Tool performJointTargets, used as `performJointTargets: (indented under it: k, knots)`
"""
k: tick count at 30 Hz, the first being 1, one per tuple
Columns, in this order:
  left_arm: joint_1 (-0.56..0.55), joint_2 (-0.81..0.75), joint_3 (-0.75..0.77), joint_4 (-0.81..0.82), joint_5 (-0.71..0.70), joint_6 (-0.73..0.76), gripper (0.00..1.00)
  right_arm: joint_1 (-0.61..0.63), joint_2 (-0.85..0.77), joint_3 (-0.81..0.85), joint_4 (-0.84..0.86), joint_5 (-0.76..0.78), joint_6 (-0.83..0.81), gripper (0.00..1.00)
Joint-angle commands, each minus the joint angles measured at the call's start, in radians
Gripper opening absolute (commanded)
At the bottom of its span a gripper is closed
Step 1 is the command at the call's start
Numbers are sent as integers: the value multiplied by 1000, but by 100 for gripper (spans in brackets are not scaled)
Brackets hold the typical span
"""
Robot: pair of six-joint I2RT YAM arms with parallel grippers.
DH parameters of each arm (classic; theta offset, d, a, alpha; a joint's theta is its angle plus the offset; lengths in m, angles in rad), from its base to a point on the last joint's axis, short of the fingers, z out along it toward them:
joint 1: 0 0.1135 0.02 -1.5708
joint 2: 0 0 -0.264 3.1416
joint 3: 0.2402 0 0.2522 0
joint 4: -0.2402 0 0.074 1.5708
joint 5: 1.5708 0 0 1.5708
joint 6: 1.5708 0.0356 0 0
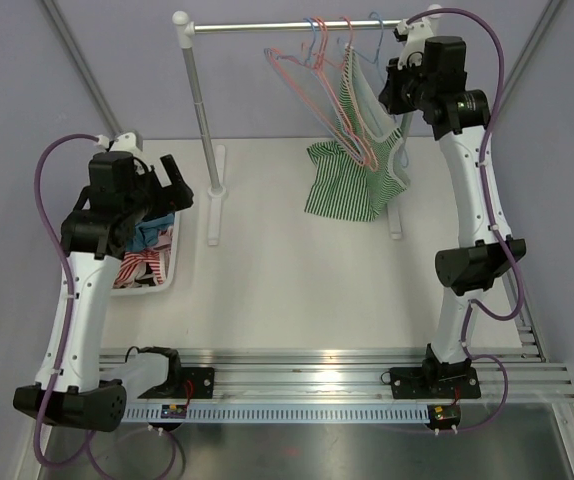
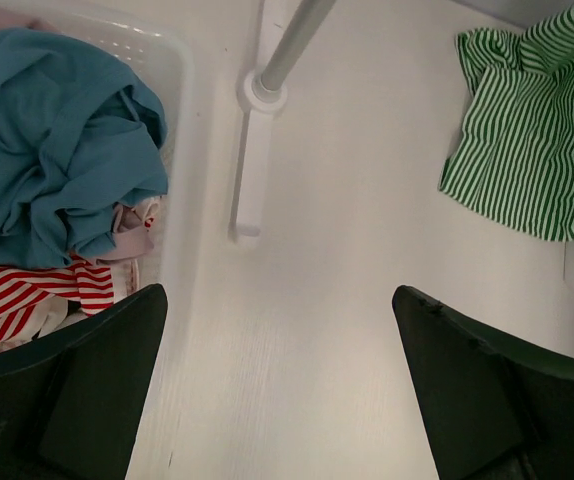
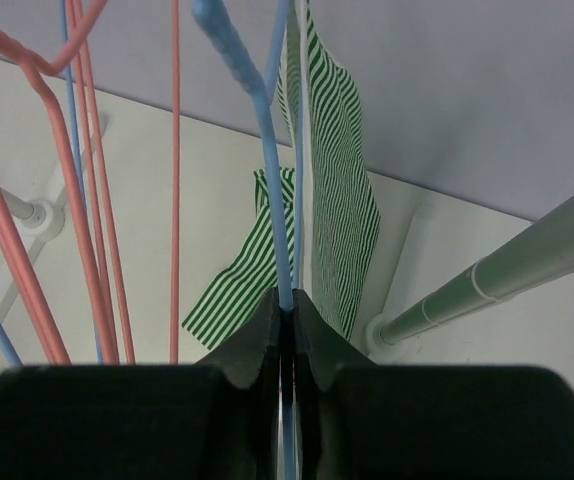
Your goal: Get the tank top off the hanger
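A green-and-white striped tank top (image 1: 359, 170) hangs from a blue hanger (image 1: 367, 45) on the rail (image 1: 287, 27) at the back; its lower part droops toward the table. It also shows in the left wrist view (image 2: 537, 130) and in the right wrist view (image 3: 339, 190). My right gripper (image 1: 395, 75) is up by the rail; in its own view it (image 3: 285, 300) is shut on the blue hanger (image 3: 267, 170) wire. My left gripper (image 1: 172, 185) is open and empty above the table, next to the basket; its view (image 2: 279, 340) shows bare table between the jaws.
Several empty pink and blue hangers (image 1: 312, 70) hang left of the tank top. A white basket (image 1: 159, 270) with blue and red-striped clothes (image 2: 47, 170) sits at the left. The rack's left post (image 1: 199, 110) and foot (image 2: 252, 150) stand at the back left of the table; the right post (image 3: 487, 280) is near my right gripper.
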Motion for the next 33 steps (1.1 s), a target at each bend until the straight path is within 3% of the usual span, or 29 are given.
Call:
performJointTargets:
  k: [1,7,9,16,24,28,33]
  knots:
    - [-53,-2,58,-6,-44,49,99,-1,-59,93,37,-11,26,9]
    - [-159,7,105,-24,-81,63,99,-1,-95,152,25,10,55,6]
    - [-202,5,119,-27,-102,65,99,-1,-127,137,29,17,60,0]
    - [-308,19,214,-32,-157,60,99,-1,-235,-4,101,12,86,0]
    - [-415,42,283,-23,-180,61,99,-1,-272,28,80,10,133,0]
    - [-544,91,383,14,-248,103,99,-1,-364,-81,88,15,166,0]
    - [-679,243,613,40,-295,163,99,-1,-542,-279,134,10,215,0]
